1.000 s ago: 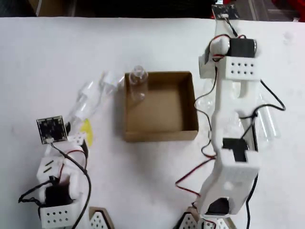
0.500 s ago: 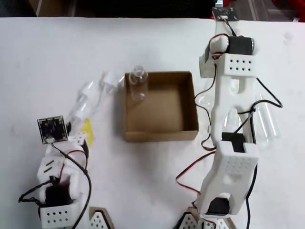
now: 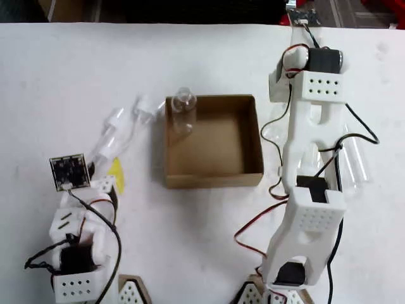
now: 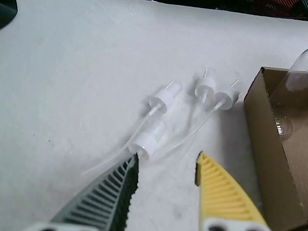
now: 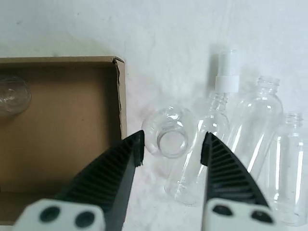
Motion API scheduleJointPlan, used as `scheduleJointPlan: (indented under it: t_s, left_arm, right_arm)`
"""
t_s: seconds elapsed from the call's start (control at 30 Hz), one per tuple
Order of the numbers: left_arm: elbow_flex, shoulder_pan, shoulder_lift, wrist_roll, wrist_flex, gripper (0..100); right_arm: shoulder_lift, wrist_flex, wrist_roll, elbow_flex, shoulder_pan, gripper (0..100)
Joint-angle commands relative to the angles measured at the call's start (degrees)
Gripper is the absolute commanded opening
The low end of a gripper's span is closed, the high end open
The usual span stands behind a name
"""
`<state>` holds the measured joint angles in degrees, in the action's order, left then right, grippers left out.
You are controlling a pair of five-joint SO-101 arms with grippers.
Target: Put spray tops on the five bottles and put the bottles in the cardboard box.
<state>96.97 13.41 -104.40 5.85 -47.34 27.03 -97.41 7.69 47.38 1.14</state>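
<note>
White plastic right arm stretches far over the bench (image 3: 76, 63), its black tool (image 5: 173, 144) released above a clear bottle (image 5: 166, 130) seen mouth-on just beside the cardboard box (image 5: 120, 91); the left arm is folded near, its grey-and-yellow tool (image 4: 166, 161) released over four loose spray tops (image 4: 166, 95). From the high view the right arm hides much of three lying bottles (image 5: 255, 120), one carrying a fitted sprayer (image 5: 226, 72). A second bottle (image 3: 183, 111) stands inside the box's far corner.
</note>
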Motion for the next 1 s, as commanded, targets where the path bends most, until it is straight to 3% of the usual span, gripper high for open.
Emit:
scheduleJointPlan:
  t_s: [0.0,0.37,0.63,0.97]
  left_arm:
    - [-0.26,-0.66,-0.57,-0.7,1.49,18]
    - [-0.26,-0.66,-0.57,-0.7,1.49,18]
    - [-0.26,-0.66,-0.57,-0.7,1.58,18]
    - [-0.26,-0.66,-0.57,-0.7,1.58,18]
  right_arm:
    - [-1.19,-1.19,0.0,1.76,0.75,17.7]
    - [3.65,-0.92,0.0,1.93,1.63,17.6]
    - [4.0,-0.66,0.0,1.93,1.54,2.3]
    - [-1.71,-1.19,0.53,9.41,1.19,1.6]
